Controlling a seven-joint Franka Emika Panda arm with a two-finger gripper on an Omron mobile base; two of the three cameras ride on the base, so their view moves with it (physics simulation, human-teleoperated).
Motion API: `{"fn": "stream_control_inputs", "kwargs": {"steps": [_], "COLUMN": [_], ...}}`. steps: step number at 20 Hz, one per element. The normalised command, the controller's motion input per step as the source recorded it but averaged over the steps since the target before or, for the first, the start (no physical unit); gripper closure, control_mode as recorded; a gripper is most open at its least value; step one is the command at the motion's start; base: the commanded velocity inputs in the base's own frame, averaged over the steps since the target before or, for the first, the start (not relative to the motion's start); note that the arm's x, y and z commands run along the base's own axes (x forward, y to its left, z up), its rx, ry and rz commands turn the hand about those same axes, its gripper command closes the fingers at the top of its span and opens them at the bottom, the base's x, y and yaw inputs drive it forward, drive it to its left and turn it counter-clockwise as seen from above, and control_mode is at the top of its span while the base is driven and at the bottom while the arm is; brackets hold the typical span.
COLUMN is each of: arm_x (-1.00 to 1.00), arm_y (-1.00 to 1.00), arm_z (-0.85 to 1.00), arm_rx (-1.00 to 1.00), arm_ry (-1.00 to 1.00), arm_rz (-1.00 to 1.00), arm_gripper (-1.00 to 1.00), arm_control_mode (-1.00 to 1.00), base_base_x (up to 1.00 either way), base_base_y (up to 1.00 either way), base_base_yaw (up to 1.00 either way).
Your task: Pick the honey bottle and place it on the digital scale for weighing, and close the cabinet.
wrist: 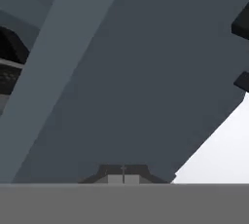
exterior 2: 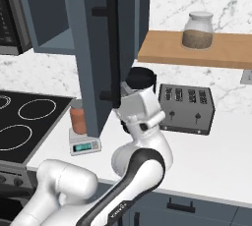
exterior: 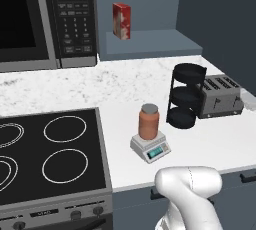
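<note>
We count one honey bottle [exterior: 149, 122], and it stands upright on the one digital scale [exterior: 150, 147], which we take as our landmark; its grey lid is on top and the scale's teal display faces the front edge of the white marbled surface [exterior: 100, 81]. Just right of the scale stands one black three-tier round rack [exterior: 185, 96], and beyond that rack one silver toaster [exterior: 219, 95] with four slots. Left of the scale lies one black cooktop [exterior: 50, 156] with four ring burners, and behind it, well back from the scale, hangs one black microwave [exterior: 47, 19] with a keypad. Above and behind the scale we see one cabinet [exterior 2: 106, 48], dark blue-grey, its door swung open toward us with a single dark vertical bar handle [exterior 2: 113, 53]; on its shelf sits one red-and-white box [exterior: 121, 20]. From the right base view the open door stands in front of the bottle, hiding part of it. To the right of the scale, higher up, one wooden shelf [exterior 2: 162, 53] carries one glass jar [exterior 2: 198, 31] with dark brown contents. Our one hand [exterior 2: 125, 91] is up against the lower part of the door, beside the handle's foot, above and right of the scale. In the hand view the flat door face lies close in front, and whether the fingers are apart or together, we cannot tell.
</note>
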Motion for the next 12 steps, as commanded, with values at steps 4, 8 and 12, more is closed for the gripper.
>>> {"fn": "stream_control_inputs", "kwargs": {"steps": [4, 8, 12], "arm_x": [0.00, -0.04, 0.13], "arm_y": [1.00, 1.00, 1.00], "arm_z": [0.54, 0.51, 0.29], "arm_rx": [-0.24, -0.26, -0.30], "arm_ry": [-0.15, -0.03, 0.04], "arm_rz": [0.05, 0.02, 0.00], "arm_gripper": [1.00, 1.00, 1.00], "arm_control_mode": [-1.00, -1.00, -1.00], "base_base_x": [0.00, 0.00, 0.00], "base_base_y": [0.00, 0.00, 0.00], "base_base_yaw": [0.00, 0.00, 0.00]}}
